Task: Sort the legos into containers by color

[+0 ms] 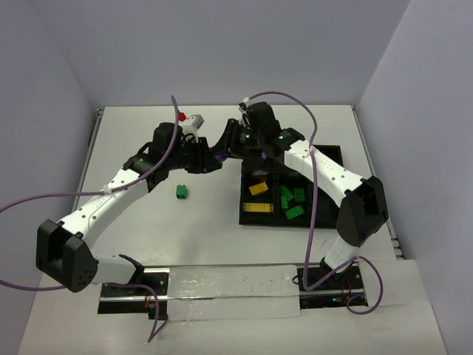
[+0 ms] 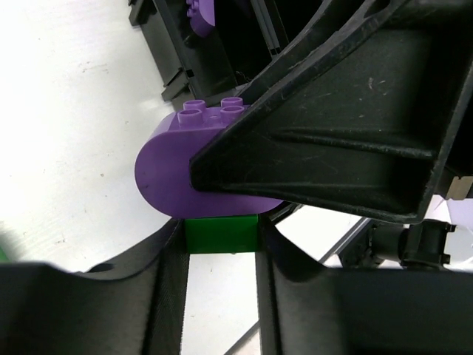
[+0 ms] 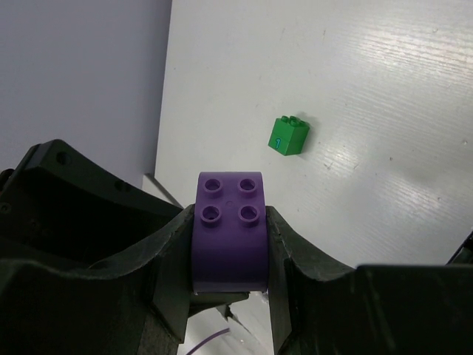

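Purple plastic, smooth and faintly glossy: one brick point(image 3: 229, 250), flat on its sides, rounded at one end, with four round studs set in a square. Clamped at both sides by the right gripper point(image 3: 229, 222), its matt black fingers partly apart and pressed hard against it. Held in the air above the white table point(image 1: 222, 244), just left of the tray point(image 1: 266, 221).

Pressed against that purple brick's lower edge: one green brick point(image 2: 220, 233), square-cornered and plain-faced from the left wrist view. Pinched between the fingers of the left gripper point(image 2: 220, 242), closed tight on its two sides. Both grippers nose to nose at the same spot left of the tray's far corner.

Left of the tray and nearer than the grippers, alone on the table: one loose green brick point(image 1: 181, 191), a stubby cube with studs on top and a small pale mark on one face.

Inside the tray, a flat black plastic thing with low walls cutting it into square compartments:
- three yellow bricks point(image 1: 258, 188), long and flat, in the near left compartment
- four green tray bricks point(image 1: 294, 212), chunky and studded, in the compartment just right of the yellow ones

Counted over all views: two purple, one of them in the tray, six green, three yellow.
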Action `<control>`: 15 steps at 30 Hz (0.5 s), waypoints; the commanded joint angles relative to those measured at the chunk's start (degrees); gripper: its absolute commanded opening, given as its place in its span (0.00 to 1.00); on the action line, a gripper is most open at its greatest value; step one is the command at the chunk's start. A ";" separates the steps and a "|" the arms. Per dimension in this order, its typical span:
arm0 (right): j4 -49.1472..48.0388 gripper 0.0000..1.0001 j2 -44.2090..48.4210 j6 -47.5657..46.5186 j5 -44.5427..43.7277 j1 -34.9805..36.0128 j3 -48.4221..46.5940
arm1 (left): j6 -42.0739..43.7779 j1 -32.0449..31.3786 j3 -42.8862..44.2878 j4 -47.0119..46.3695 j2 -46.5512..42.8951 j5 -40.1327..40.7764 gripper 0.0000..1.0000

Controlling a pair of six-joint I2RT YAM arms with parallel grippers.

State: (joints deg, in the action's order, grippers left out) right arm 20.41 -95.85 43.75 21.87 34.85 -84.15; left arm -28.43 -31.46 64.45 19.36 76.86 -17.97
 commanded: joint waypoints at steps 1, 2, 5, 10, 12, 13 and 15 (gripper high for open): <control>-2.60 0.00 0.67 0.37 2.18 1.17 0.53 | -0.57 -0.35 1.58 -3.19 -0.36 0.90 0.09; -2.83 0.00 0.70 0.35 2.37 1.08 0.84 | -0.57 -0.35 1.79 -2.97 -0.05 1.28 0.07; -3.26 0.00 0.61 0.28 2.21 0.61 1.50 | -0.81 -0.35 2.39 -1.76 1.02 2.30 0.00; -4.98 0.00 1.02 1.84 2.70 -2.14 2.82 | -2.26 -0.35 -0.65 -3.84 -1.39 2.33 0.00; -6.34 0.00 0.93 2.65 3.53 -3.82 3.38 | -2.59 -0.35 -2.21 -3.81 -2.59 2.50 0.00; -6.34 0.00 0.93 2.74 3.53 -4.52 3.29 | -2.68 -0.35 -2.74 -3.89 -2.94 2.59 0.00; -6.52 0.00 0.42 2.63 3.10 -6.23 2.61 | -3.26 -0.35 -4.00 -4.38 -3.80 2.74 0.00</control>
State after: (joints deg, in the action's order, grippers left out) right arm 17.23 -95.86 45.97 24.65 32.67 -81.31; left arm -30.17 -31.92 62.49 17.05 76.63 -16.45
